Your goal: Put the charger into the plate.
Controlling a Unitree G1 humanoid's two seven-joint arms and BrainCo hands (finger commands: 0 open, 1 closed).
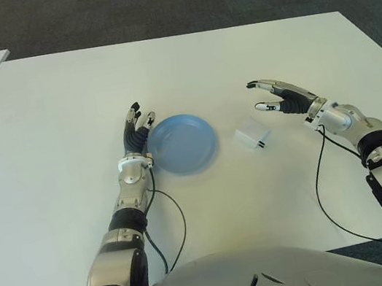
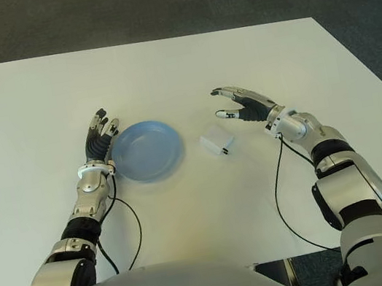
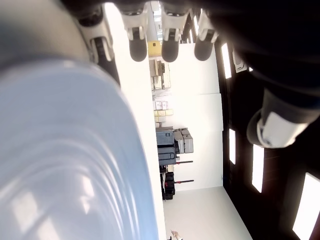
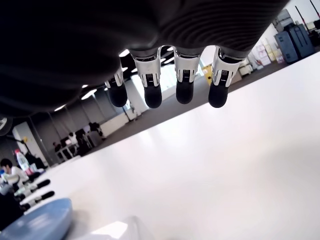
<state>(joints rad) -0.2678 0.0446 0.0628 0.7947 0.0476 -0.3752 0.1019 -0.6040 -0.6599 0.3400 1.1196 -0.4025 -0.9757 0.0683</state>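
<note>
Charger (image 1: pixel 252 134), small white block on the table (image 1: pixel 236 61) beside round blue plate (image 1: pixel 182 144), my right hand (image 1: pixel 281 98) spread empty just beyond it, my left hand (image 1: pixel 135 132) open at the plate's rim

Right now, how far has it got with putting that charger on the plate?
Barely started. The white charger lies on the table, just right of the empty blue plate. The right hand hovers open beside the charger, holding nothing, seemingly about to reach for it. The left hand shows open at the plate's left edge. Grasping, lifting and placing all remain.
</note>
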